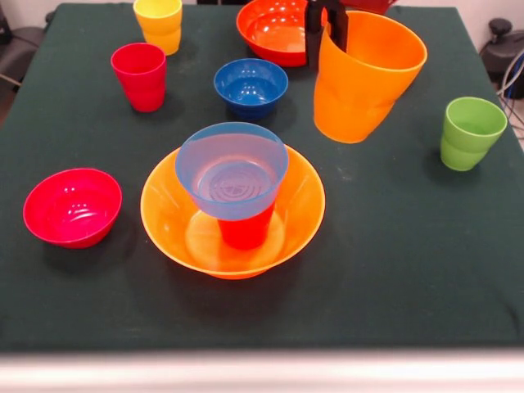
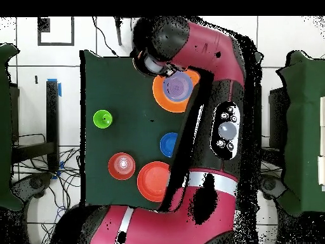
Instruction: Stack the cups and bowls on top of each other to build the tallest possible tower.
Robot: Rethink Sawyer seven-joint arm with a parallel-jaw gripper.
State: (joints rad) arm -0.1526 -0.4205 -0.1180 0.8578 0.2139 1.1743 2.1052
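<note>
I see the tool at 1 o'clock in the front view, pinching the orange cup's rim, 1 finger inside, 1 outside; the cup tilts. The tower sits mid-tabletop: big orange bowl, a red cup in it, light blue bowl on top. Magenta bowl lies at 9, green cup near the 3 o'clock edge. Open cloth runs along the 6 o'clock edge.
</note>
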